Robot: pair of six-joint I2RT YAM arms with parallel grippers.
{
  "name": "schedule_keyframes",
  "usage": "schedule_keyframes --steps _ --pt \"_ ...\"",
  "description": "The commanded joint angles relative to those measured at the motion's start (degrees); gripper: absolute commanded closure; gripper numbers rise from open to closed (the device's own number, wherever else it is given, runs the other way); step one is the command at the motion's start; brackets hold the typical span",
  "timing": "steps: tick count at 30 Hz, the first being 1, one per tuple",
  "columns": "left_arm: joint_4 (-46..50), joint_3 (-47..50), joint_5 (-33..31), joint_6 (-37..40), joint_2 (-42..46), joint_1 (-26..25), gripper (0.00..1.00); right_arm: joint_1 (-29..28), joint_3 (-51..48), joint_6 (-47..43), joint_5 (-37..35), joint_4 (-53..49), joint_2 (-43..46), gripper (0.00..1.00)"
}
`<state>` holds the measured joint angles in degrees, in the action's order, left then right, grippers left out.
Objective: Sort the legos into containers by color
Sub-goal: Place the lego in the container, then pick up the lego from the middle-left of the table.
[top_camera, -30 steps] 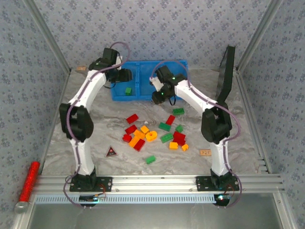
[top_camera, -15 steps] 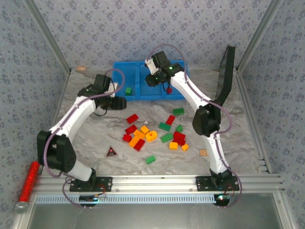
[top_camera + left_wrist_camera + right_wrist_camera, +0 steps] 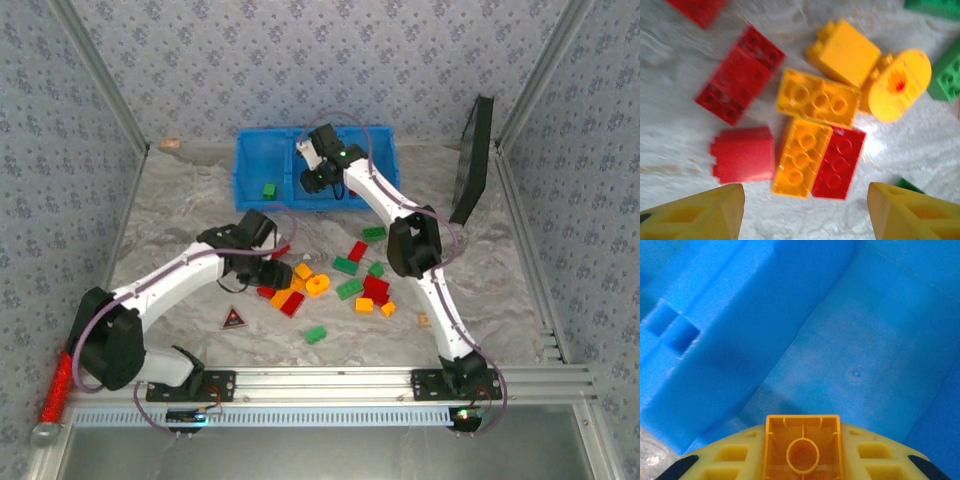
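From above, right gripper [image 3: 318,182] hangs over the blue bin [image 3: 260,150], middle container, upper centre; left gripper [image 3: 272,270] is over loose legos [image 3: 345,282] mid-frame. Left wrist: jaws spread, empty, and should next descend on one brick. Right wrist: jaws clench an orange brick [image 3: 802,450], bottom centre, apparently due for release.

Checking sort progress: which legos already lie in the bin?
The green lego in the bin's left compartment and a red one in the right; the rest lie on the table, bar an orange one in the right gripper.

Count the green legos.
6. One green lego in the bin, leftmost compartment; on the table, one nearest the bin, three mid-cluster, one nearest the arm bases. Others may be hidden.
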<state>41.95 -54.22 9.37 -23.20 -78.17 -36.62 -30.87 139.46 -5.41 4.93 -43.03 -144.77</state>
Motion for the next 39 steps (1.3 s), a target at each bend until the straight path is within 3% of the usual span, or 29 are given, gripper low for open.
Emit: schedule_keyframes --steps 1,9,22,30,39 --pt "0.33 2.78 -1.92 -6.91 2.74 -2.94 0.34 -0.4 1.93 -0.26 -0.05 0.66 -1.65 0.75" --pt "-1.66 6.82 -4.52 -9.92 3.44 -6.63 0.35 -0.41 -0.73 -0.39 -0.1 1.36 -1.71 0.69" --pt "-4.52 5.13 -2.48 -8.77 -0.62 -13.58 0.36 -0.4 -5.81 -0.26 -0.28 2.42 2.95 0.44" --pt "-4.59 1.25 -1.8 -3.09 -5.29 -22.32 0.35 -0.72 -8.0 -0.37 0.21 2.39 6.22 0.42" --pt "-3.36 -2.79 -2.82 3.36 -11.07 -27.8 0.35 -1.12 -13.65 -0.65 -0.9 2.86 12.0 0.4"
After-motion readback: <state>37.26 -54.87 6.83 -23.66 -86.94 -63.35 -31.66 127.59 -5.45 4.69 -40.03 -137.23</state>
